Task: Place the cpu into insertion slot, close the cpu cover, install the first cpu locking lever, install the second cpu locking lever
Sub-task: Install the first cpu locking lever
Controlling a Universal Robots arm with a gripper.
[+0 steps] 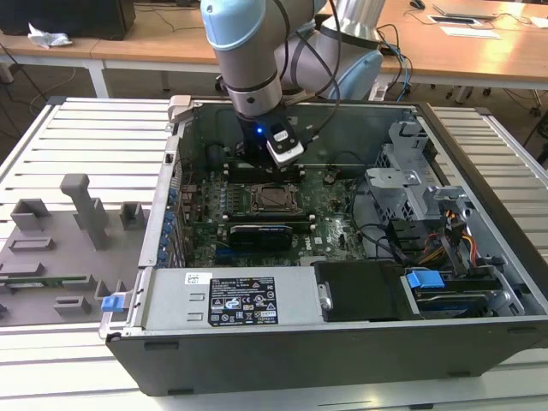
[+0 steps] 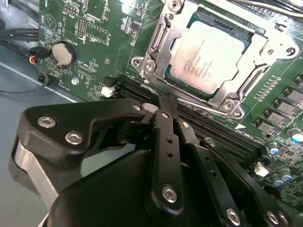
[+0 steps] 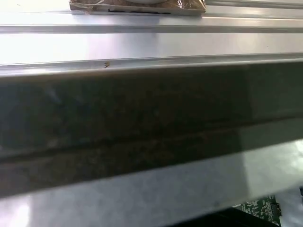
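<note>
In the second wrist view, the small square cpu with a silver-grey metal top (image 2: 214, 55) lies seated in the black-rimmed square insertion slot (image 2: 249, 36) at the upper right of the frame, with the thin silver metal cpu cover frame (image 2: 163, 45) closed down around it. The black gripper (image 2: 165, 105) fills the lower half, its fingers (image 2: 163, 123) pressed together and holding nothing, tips just beside the cover's near edge over the long black memory slots (image 2: 222, 137). In the exterior view, the arm reaches into the open grey computer case (image 1: 282, 342) on the slatted metal tabletop (image 1: 77, 137).
</note>
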